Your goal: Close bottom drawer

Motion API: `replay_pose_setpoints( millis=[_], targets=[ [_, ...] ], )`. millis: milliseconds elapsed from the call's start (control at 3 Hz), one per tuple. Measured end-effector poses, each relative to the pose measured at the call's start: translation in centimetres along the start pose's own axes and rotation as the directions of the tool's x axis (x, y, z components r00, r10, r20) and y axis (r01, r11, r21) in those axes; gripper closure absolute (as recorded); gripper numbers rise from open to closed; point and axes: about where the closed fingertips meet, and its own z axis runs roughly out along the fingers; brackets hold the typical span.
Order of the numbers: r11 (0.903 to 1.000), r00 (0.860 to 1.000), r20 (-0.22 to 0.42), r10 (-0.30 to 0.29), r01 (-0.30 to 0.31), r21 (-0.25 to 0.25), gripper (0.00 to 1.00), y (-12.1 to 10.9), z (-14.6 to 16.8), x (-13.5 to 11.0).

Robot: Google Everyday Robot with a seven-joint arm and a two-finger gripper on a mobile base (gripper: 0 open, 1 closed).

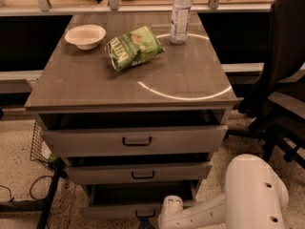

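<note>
The grey cabinet [133,80] has three drawers, all pulled out a little. The bottom drawer [114,210] sticks out furthest, and its dark inside [138,192] shows under the middle drawer [138,173]. My white arm [252,194] reaches in from the lower right, with its wrist [171,208] right in front of the bottom drawer's front. My gripper [145,219] is out of view. The dark handle is visible at the middle of that front.
On the cabinet top lie a white bowl [86,35], a green chip bag [133,47] and a water bottle [181,14]. A black office chair [281,80] stands close on the right. A wire basket [38,144] and cables [28,194] are on the floor to the left.
</note>
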Motion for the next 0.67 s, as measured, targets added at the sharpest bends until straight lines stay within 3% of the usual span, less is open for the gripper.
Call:
replay_pose_setpoints(
  millis=[667],
  targets=[
    [0.9975,1.0,0.012,0.015,-0.016,0.069,1.0,-5.8,-0.9,1.7]
  ],
)
